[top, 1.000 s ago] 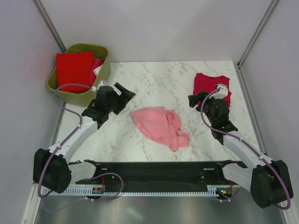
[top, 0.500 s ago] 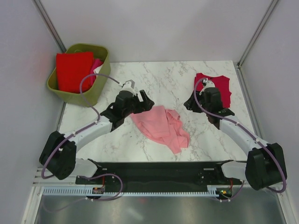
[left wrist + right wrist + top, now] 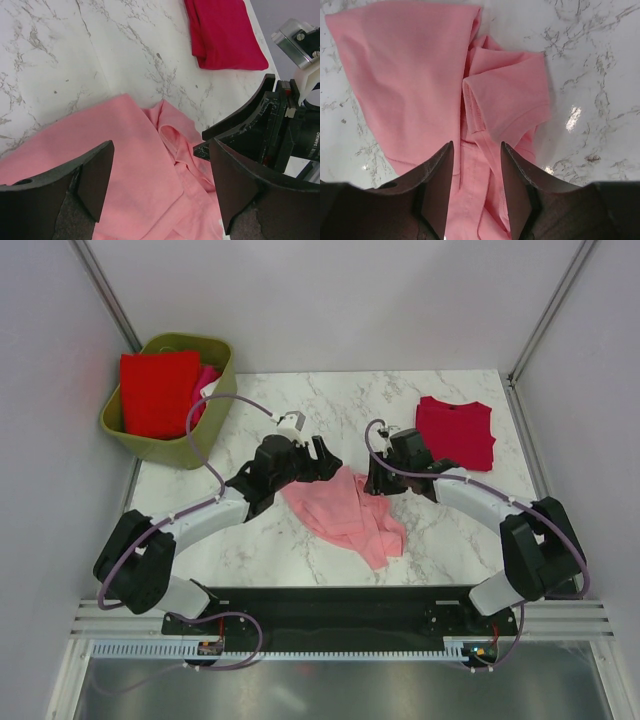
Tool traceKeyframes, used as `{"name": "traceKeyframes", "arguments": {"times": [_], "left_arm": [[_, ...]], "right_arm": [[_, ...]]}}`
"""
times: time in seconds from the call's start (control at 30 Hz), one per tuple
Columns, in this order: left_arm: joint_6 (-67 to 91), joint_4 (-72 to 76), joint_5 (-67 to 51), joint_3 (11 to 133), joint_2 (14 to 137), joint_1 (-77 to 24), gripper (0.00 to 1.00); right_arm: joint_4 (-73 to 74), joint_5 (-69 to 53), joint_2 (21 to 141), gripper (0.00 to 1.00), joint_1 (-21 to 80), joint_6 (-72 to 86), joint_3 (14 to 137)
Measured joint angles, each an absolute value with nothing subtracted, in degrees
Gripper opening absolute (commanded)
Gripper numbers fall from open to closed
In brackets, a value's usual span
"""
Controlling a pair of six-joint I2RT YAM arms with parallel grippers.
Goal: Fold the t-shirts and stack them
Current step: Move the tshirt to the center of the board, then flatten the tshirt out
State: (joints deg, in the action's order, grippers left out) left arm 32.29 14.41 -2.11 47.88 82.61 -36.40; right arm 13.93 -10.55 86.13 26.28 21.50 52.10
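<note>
A crumpled light pink t-shirt (image 3: 345,512) lies mid-table. My left gripper (image 3: 325,462) hangs over its back left edge, open wide, with pink cloth (image 3: 145,165) showing below its fingers (image 3: 95,175). My right gripper (image 3: 378,478) is over the shirt's back right part, where a sleeve (image 3: 507,100) is bunched. It is open more narrowly, and cloth shows in the gap below its fingertips (image 3: 440,185). Neither gripper pinches anything. A folded dark crimson t-shirt (image 3: 456,432) lies flat at the back right, also in the left wrist view (image 3: 222,32).
An olive-green basket (image 3: 218,390) sits on the table's back left corner. It holds a bright red shirt (image 3: 158,392) and a hot pink one (image 3: 205,380). In the left wrist view the right gripper (image 3: 280,130) is close on the right. White walls enclose the table.
Both arms have swung inward over the pink t-shirt. The right one came away from the crimson shirt and its jaws have narrowed. The pink shirt has not moved.
</note>
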Motion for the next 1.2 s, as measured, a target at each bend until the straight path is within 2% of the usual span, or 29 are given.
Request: {"name": "traceKeyframes", "arguments": {"times": [0.3, 0.4, 0.43, 0.47, 0.63, 0.8, 0.93, 1.07, 1.2], "left_arm": [[32.29, 15.07, -2.11, 47.70, 83.13, -36.40, 0.82], [32.29, 15.11, -2.11, 47.70, 83.77, -36.40, 0.81], [32.29, 15.09, -2.11, 47.70, 84.05, -36.40, 0.81], [32.29, 15.09, -2.13, 47.72, 84.36, -36.42, 0.81], [32.03, 14.26, -2.07, 48.80, 86.21, -37.52, 0.81], [29.47, 10.09, -0.36, 54.96, 91.07, -42.48, 0.76], [25.87, 3.84, 7.88, 61.80, 95.42, -49.34, 0.76], [23.51, -0.75, 13.21, 67.22, 99.48, -55.99, 0.76], [23.42, -4.27, 14.35, 69.21, 102.78, -57.69, 0.79]], "right_arm": [[16.19, -2.46, 91.59, 0.48, 28.82, 19.92, 55.64], [16.97, 0.40, 93.51, 0.21, 29.50, 19.51, 56.38], [17.21, 1.32, 93.78, 0.03, 29.65, 19.49, 56.42], [17.47, 2.26, 93.84, 0.00, 29.76, 19.33, 56.42], [16.95, 8.62, 90.98, 0.00, 29.78, 21.02, 55.55], [14.59, 18.61, 75.26, 0.00, 29.78, 23.40, 48.99], [11.70, 27.35, 65.98, 0.00, 29.63, 26.06, 45.10], [10.26, 31.77, 65.41, 0.00, 29.26, 28.10, 42.81], [9.93, 34.24, 65.89, 0.00, 29.02, 30.26, 41.01]]}}
